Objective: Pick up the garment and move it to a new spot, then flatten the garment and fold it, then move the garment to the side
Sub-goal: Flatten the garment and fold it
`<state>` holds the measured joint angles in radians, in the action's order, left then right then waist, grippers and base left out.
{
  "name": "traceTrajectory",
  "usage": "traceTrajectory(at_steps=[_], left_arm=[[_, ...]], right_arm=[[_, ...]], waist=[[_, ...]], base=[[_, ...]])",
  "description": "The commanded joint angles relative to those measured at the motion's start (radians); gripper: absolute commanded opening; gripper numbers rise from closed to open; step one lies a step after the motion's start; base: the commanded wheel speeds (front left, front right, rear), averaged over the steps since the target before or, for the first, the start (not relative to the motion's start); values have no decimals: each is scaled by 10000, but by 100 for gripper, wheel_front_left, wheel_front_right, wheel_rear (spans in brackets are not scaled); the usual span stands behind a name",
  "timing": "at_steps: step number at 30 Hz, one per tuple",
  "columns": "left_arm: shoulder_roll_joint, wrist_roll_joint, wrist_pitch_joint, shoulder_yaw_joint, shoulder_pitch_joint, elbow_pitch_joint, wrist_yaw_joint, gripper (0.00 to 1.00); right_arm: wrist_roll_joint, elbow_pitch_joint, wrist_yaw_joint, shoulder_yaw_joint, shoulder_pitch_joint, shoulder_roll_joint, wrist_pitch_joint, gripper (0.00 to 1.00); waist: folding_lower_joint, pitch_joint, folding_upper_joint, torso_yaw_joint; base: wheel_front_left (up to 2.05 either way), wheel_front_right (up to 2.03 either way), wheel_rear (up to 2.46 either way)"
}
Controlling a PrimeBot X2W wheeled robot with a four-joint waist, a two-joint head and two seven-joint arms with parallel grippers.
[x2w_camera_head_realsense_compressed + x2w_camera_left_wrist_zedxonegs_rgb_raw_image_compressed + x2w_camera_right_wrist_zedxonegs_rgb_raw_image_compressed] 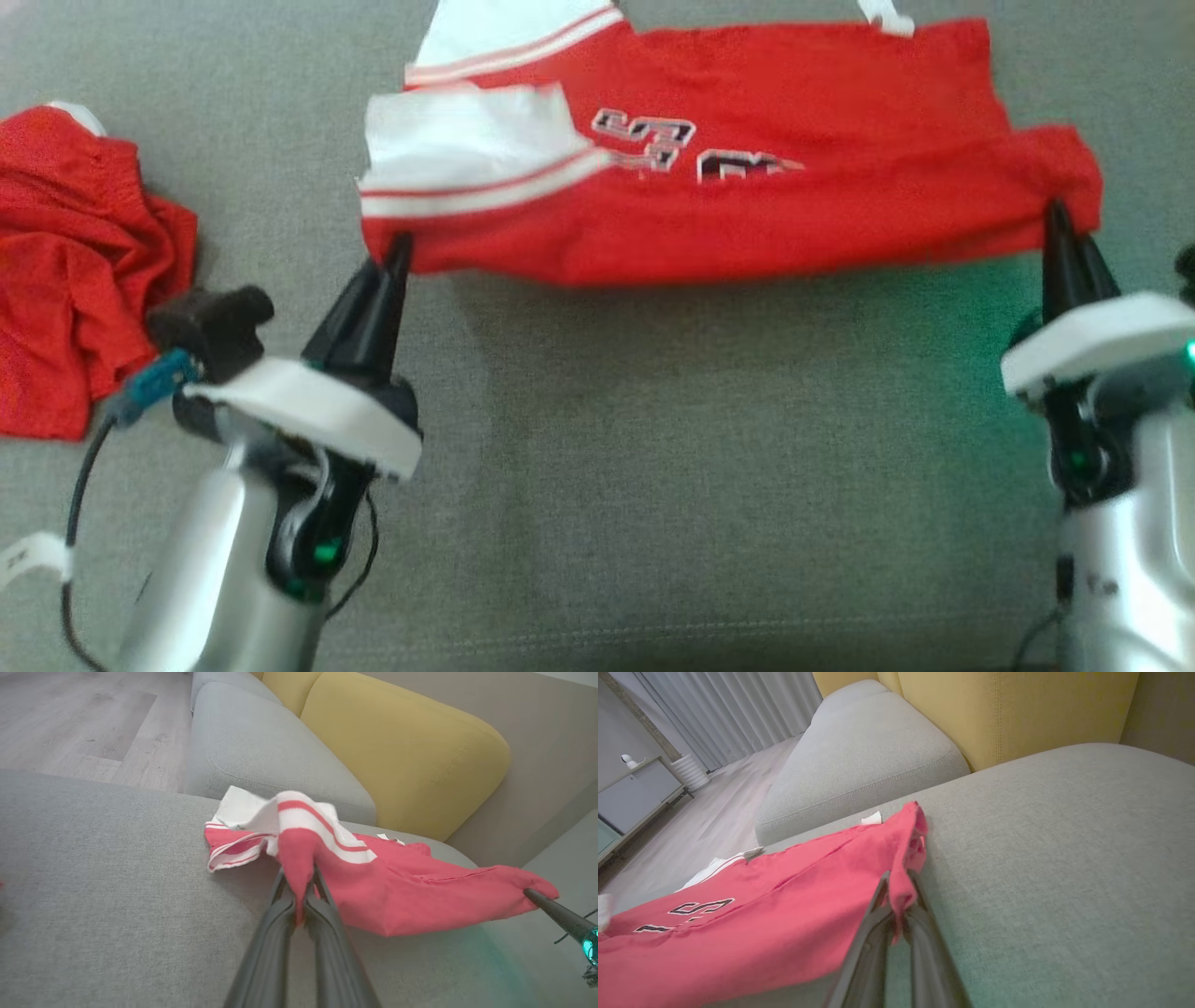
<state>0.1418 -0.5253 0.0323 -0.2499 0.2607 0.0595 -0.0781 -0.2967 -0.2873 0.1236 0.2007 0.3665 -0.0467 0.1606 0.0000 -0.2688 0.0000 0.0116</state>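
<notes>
The garment (766,187) is a red piece with white striped trim and dark lettering, spread across the far part of the grey sofa seat (709,467). My left gripper (400,247) is shut on its near left corner, below the white trim. My right gripper (1058,213) is shut on its near right corner. In the left wrist view red cloth (299,868) is pinched between the fingers, and the near edge hangs lifted off the seat. The right wrist view has a fold of the garment (903,891) caught between its fingers.
A second red garment (75,271) lies crumpled at the left of the seat. Yellow back cushions (402,751) and another grey seat cushion (261,746) lie beyond. Wooden floor (70,723) borders the sofa's far end.
</notes>
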Motion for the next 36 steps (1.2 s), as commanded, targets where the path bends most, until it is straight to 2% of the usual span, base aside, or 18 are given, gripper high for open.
traceTrajectory(at_steps=[1,7,10,15,23,24,25,26,27,36], left_arm=[[361,136,225,249,-134,-730,112,0],[911,138,1432,42,-1595,-2541,470,0],[940,-25,1681,124,-2257,-2890,741,0],[743,-349,1674,192,-2786,-2729,925,0],[437,-744,1475,249,-2824,-1497,939,0],[421,-757,1439,253,-2794,-1362,931,0],[413,-764,1411,252,-2769,-1244,921,12],[410,-770,1391,248,-2747,-1150,911,47],[417,-765,1368,249,-2731,-1085,906,100],[1075,-415,1310,622,-2289,-1359,1001,100]], right_arm=[[-148,634,71,-160,-281,-35,183,0],[-544,2183,71,-161,-1870,-35,1000,0],[-709,2597,71,-86,-2602,-35,1224,0],[-877,2628,71,20,-3215,-35,1271,0],[-875,2089,71,-83,-3327,-35,1078,0],[-847,2001,71,-90,-3313,-35,1027,15],[-811,1912,71,-81,-3301,-35,976,49],[-779,1830,71,-77,-3295,-35,932,81],[-748,1764,71,-80,-3288,-35,893,100],[-437,1936,71,100,-3321,-35,577,100]], waist=[[0,65,0,5],[0,199,0,-22],[0,222,0,-36],[0,215,0,-17],[0,213,0,117],[0,218,0,135],[0,225,0,149],[0,230,0,159],[0,238,0,166],[0,309,0,295]], base=[[0,0,0],[0,0,0],[0,0,0],[0,0,0],[0,0,0],[0,0,0],[0,0,0],[0,0,0],[0,0,0],[0,0,0]])
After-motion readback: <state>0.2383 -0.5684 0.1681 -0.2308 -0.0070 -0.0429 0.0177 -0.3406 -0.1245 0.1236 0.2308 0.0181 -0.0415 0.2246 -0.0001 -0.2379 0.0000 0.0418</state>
